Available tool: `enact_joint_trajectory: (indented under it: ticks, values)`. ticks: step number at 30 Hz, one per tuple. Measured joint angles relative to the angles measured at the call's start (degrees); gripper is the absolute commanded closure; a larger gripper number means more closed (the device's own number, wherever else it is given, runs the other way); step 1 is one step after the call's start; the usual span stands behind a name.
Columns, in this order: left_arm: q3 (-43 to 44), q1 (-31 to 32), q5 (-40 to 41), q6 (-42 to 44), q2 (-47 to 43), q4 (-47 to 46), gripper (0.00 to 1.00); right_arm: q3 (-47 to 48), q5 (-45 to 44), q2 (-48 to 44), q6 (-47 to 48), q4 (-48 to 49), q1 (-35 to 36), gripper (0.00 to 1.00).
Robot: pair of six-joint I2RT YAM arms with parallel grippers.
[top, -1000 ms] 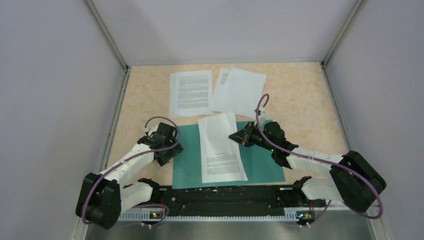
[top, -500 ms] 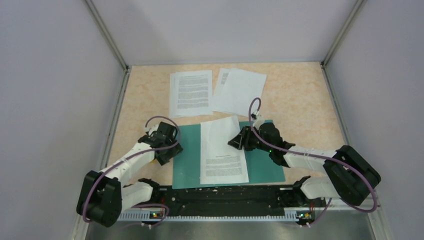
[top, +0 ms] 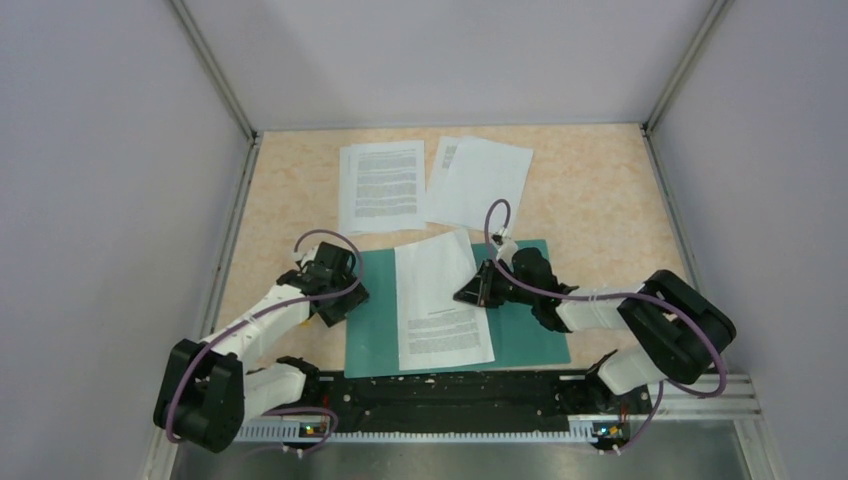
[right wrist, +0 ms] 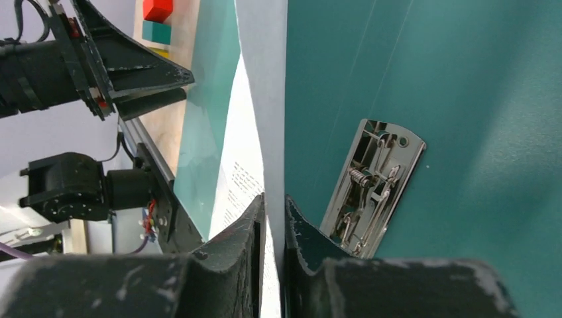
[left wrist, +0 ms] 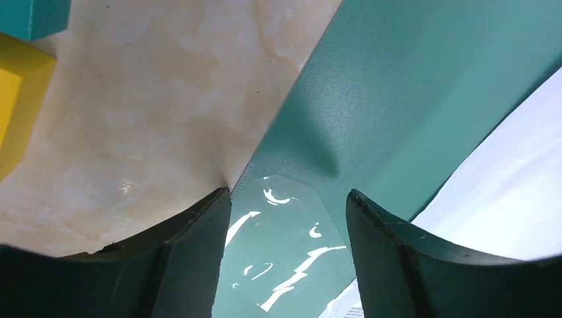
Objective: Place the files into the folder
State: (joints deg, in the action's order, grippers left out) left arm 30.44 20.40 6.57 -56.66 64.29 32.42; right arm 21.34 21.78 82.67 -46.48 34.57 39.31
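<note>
The teal folder (top: 525, 325) lies open near the front of the table. One printed sheet (top: 440, 310) lies across its middle. My right gripper (top: 472, 292) is shut on that sheet's right edge (right wrist: 265, 119), just left of the folder's metal clip (right wrist: 371, 185). My left gripper (top: 345, 300) is open, its jaws straddling the folder's left edge (left wrist: 371, 86) where a clear pocket (left wrist: 285, 245) sits; it holds nothing. Two piles of sheets lie at the back: one text-side up (top: 382, 185), one mostly blank (top: 478, 180).
Grey walls enclose the table on three sides. The black arm rail (top: 440, 390) runs along the front edge. Coloured blocks show at the corner of the left wrist view (left wrist: 20, 73) and in the right wrist view (right wrist: 158, 20).
My right gripper has lowered the held sheet over the folder. The right arm has pulled in toward the folder. The left arm has barely moved.
</note>
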Motion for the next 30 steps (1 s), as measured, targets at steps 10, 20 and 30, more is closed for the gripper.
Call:
enact_joint_trajectory:
  ticks: [10,20,30]
  values:
    - [-0.1,0.0,-1.0,0.0,0.0,-0.8,0.31,-0.3,-3.1,0.6,-4.7,5.9,2.0,1.00]
    - [-0.1,0.0,-1.1,0.0,0.0,-1.0,0.31,-0.3,-8.7,0.7,-5.3,6.7,4.9,1.00]
    - [-0.2,0.0,-1.2,0.0,0.0,-1.0,0.31,-0.3,-12.3,3.0,-9.0,11.3,7.8,1.00]
